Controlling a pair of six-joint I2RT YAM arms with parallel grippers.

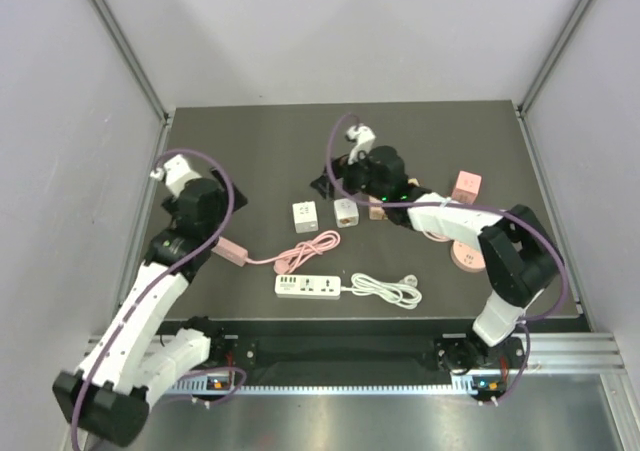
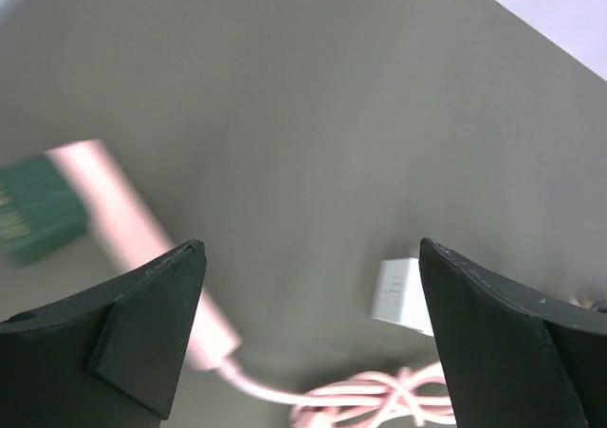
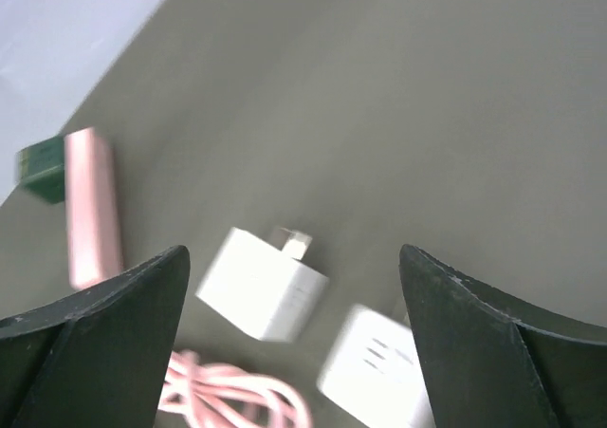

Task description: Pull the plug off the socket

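Up and left of the white power strip (image 1: 307,286), find the left pincer (image 2: 308,248) spread wide, gripping nothing, over the pink socket bar (image 1: 232,249) on the surface (image 1: 250,151). Just above the strip, note the pronged white plug (image 3: 261,281) and the slotted white cube (image 3: 375,362) lying apart. Probably pulled out already, though too blurred to be sure. Up-right of the strip, right pincer (image 3: 292,251) wide and empty too. Likely about to reach for a white cube. From overhead, both pincers' tips visible beyond the wrists.

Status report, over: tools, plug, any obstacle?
Left tool open, empty. Right tool open, empty. White plastic cube adapter lies apart from second white cube. No obstacle seen.
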